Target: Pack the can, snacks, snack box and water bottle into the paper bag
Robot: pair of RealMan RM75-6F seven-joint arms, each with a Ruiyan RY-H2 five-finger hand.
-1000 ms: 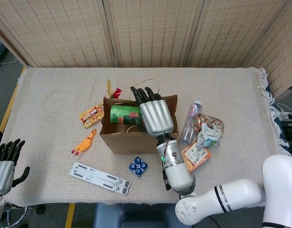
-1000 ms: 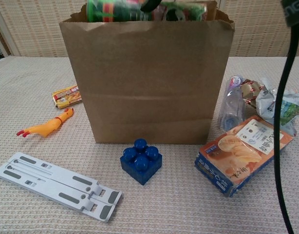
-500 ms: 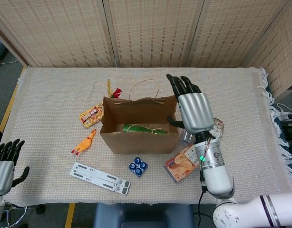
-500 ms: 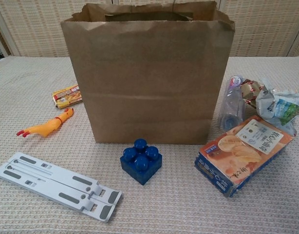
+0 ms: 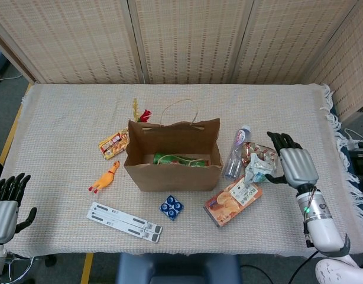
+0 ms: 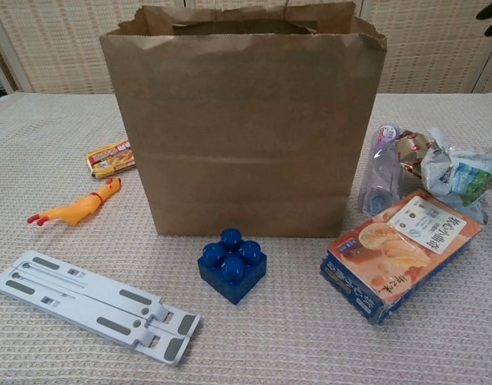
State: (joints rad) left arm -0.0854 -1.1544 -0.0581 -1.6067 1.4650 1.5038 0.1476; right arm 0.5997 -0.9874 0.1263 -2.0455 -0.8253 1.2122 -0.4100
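Observation:
The brown paper bag (image 5: 172, 168) (image 6: 242, 136) stands open mid-table with the green can (image 5: 172, 160) lying inside it. Right of the bag lies the clear water bottle (image 5: 236, 152) (image 6: 380, 178), then the crinkled snack packets (image 5: 259, 163) (image 6: 450, 172). In front of them sits the orange snack box (image 5: 233, 199) (image 6: 400, 253). My right hand (image 5: 294, 164) hovers open just right of the snacks, holding nothing; only a dark fingertip shows at the chest view's top right corner. My left hand (image 5: 5, 204) hangs open off the table's left front corner.
A blue toy block (image 5: 171, 207) (image 6: 232, 265) and a grey folding stand (image 5: 125, 222) (image 6: 94, 305) lie in front of the bag. A yellow rubber chicken (image 5: 104, 177) and a small orange packet (image 5: 113, 144) lie to its left. A red-and-yellow item (image 5: 140, 112) sits behind it.
My right hand let the can drop into the bag, then swung from above the bag out to the right of the snacks. The left hand stayed put.

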